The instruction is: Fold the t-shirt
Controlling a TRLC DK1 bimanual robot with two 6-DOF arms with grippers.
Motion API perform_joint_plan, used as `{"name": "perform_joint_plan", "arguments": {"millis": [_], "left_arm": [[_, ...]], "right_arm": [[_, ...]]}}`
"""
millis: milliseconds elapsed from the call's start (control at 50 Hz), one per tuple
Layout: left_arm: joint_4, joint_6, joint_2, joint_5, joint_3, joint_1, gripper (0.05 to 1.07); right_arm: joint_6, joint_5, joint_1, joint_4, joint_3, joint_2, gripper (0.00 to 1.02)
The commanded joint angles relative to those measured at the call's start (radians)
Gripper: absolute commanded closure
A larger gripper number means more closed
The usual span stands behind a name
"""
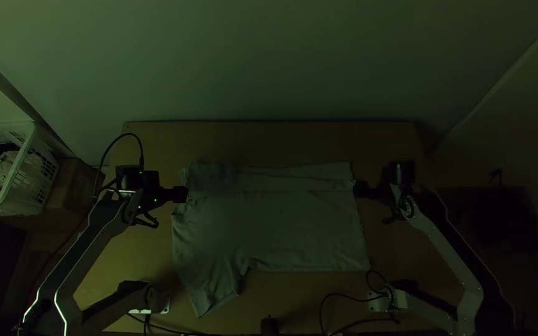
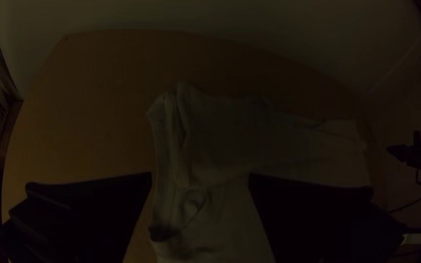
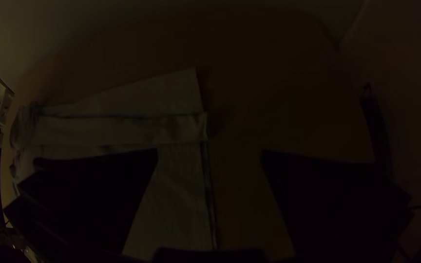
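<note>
Black left pincer (image 2: 200, 174): fingers wide apart, nothing pinched that I can see; it sits at the collar end, the cloth passing under the gap.
Right pincer (image 3: 209, 150): also well spread and without a grip, at the hem end, cloth to one side of its gap and bare wood to the other.
T-shirt (image 1: 275, 230): on the desk between the two pincers, long axis running across from one to the other, so each has an end nearest it.
Far-side strip (image 1: 263, 182): folded in along the body, slightly rumpled toward the collar; its inner edge runs roughly in line with both pincers.
Near sleeve (image 1: 212, 292): spread out toward the arm bases, nearer the left arm (image 1: 98, 242) than the right arm (image 1: 456, 249).
Next fold: probably the near side, sleeve included, brought in over the body; the sleeve could bunch if dragged.
Desk (image 1: 269, 140): light wood, a laundry basket (image 1: 30, 168) beyond its left side.
</note>
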Motion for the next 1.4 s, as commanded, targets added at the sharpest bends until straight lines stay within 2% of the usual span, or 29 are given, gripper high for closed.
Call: {"name": "perform_joint_plan", "arguments": {"millis": [0, 180, 340, 680, 860, 1040, 1280, 1380], "left_arm": [[-0.063, 0.003, -0.099, 0.01, -0.055, 0.0, 0.1], [-0.29, -0.014, -0.225, 0.0, -0.062, -0.003, 0.1], [-0.498, -0.083, -0.271, -0.001, -0.027, -0.088, 0.1], [-0.733, -0.092, -0.312, -0.004, -0.012, -0.272, 0.11], [-0.802, -0.118, -0.295, -0.004, -0.055, -0.349, 0.11], [-0.807, -0.135, -0.277, -0.021, -0.105, -0.399, 0.11], [-0.753, -0.196, -0.209, -0.035, -0.17, -0.484, 0.11], [-0.725, -0.212, -0.175, -0.04, -0.177, -0.504, 0.17]], "right_arm": [[0.005, 0.008, -0.001, -0.034, -0.06, -0.104, 0.03], [0.006, 0.004, 0.002, -0.157, -0.082, -0.156, 0.03], [0.014, 0.002, 0.005, -0.224, -0.095, -0.172, 0.03], [0.043, 0.002, 0.088, -0.327, -0.069, -0.159, 0.03], [0.043, 0.002, 0.088, -0.342, -0.059, -0.141, 0.03], [0.042, 0.001, 0.088, -0.342, -0.06, -0.126, 0.03], [0.04, -0.003, 0.088, -0.341, -0.06, -0.107, 0.04], [0.04, -0.003, 0.086, -0.338, -0.062, -0.101, 0.04]]}}
